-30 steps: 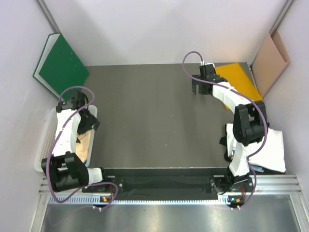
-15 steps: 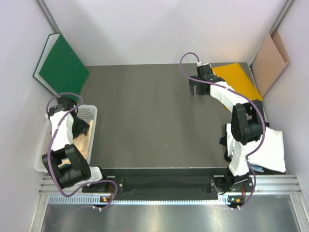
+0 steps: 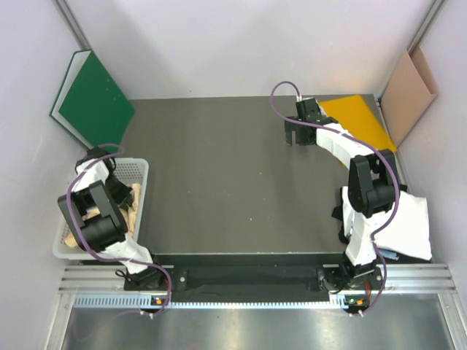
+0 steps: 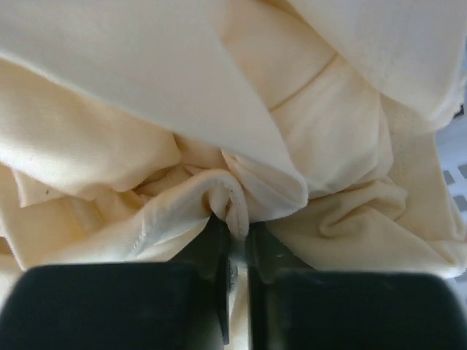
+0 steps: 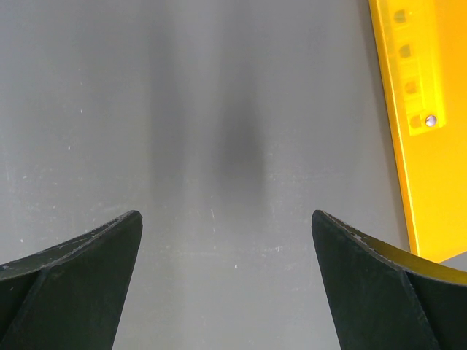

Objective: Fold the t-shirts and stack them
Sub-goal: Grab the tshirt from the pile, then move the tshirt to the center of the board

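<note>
The left gripper is pinching a crumpled pale peach-yellow cloth t-shirt; the right gripper is hovering spread above the grey surface.

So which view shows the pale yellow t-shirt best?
Left wrist: the t-shirt fills the frame, a fold pinched in the left end effector. The top view shows only slivers in the basket beside the left arm. The right wrist shows none of it.

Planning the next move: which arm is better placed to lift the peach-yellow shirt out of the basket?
Left. The left gripper is down in the basket, shut on a fold of the pale peach-yellow t-shirt. The right gripper hangs open over the table beside the yellow folder.
</note>
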You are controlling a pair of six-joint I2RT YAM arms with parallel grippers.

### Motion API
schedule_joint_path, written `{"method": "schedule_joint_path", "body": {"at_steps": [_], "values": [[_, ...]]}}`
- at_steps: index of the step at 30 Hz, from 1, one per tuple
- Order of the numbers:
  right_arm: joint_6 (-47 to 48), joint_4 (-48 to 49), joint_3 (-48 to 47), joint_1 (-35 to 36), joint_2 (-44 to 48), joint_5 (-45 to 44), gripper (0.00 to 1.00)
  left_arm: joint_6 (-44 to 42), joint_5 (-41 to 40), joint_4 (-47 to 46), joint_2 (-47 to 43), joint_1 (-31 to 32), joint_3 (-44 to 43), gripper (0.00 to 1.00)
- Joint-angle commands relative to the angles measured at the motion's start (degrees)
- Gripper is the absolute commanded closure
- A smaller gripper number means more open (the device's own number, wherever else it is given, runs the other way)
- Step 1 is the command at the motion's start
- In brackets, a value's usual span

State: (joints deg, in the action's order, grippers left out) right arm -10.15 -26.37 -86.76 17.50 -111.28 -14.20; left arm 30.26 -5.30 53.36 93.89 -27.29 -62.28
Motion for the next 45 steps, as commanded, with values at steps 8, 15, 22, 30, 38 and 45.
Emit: {"method": "schedule_joint_path", "body": {"at_steps": [8,15,22,30,38,45], "values": [[-1.0,0.1,-1.7,1.5,-1.3,1.5,0.0,2.4,-9.9,5.3,-16.1,0.3,-19.1,1.0],[0.0,-1.2,-3.7,2.2,-2.9,2.3,0.0,2.7,1.3,-0.5,-18.4,0.4,-26.9,1.0],[-1.3,-1.3,-5.5,1.3,-3.3,1.5,0.0,1.7,25.0,-19.7,-13.9,19.1,-27.9,1.0],[-4.5,-0.1,-4.0,-1.5,-2.4,2.0,0.0,2.2,48.5,-25.1,2.1,33.9,-44.0,1.0],[-8.1,3.1,3.8,-7.9,2.8,3.2,0.0,-0.1,52.3,-23.1,8.7,37.4,-39.4,1.0],[-6.1,3.3,5.6,-9.4,5.7,3.9,0.0,-13.8,41.8,-3.8,12.2,37.0,-32.8,1.0]]}}
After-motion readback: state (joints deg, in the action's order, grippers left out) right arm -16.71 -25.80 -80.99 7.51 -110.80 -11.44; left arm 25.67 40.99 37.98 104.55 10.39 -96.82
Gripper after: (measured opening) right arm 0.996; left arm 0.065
